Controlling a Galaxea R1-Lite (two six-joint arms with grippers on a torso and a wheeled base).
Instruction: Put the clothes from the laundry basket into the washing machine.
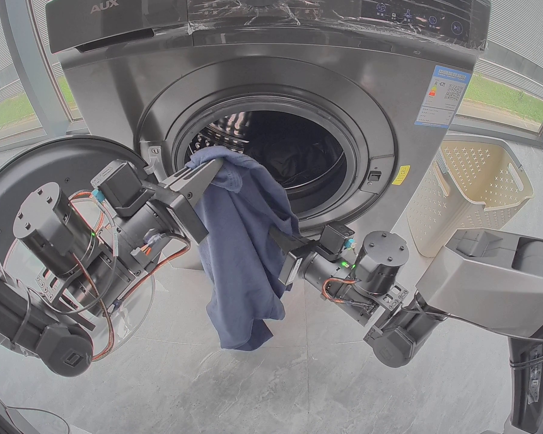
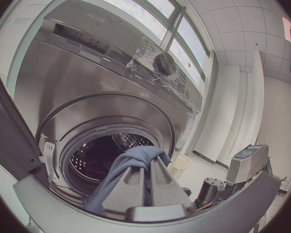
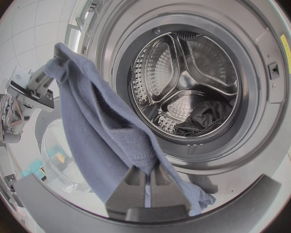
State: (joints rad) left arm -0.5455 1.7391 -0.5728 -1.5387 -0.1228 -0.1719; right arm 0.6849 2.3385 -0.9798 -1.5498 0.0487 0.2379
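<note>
Left end effector around blue cloth

You have the washing machine at twelve o'clock, its door swung open toward nine o'clock. The laundry basket sits on the floor at two o'clock, just beside the machine's right side. Before the drum mouth hangs the hanging garment, clamped by the left pincer at its eleven o'clock corner and by the right pincer at its three o'clock edge. A second garment lies inside the drum, at its bottom.

Limp blue garment before the open washing machine
</note>
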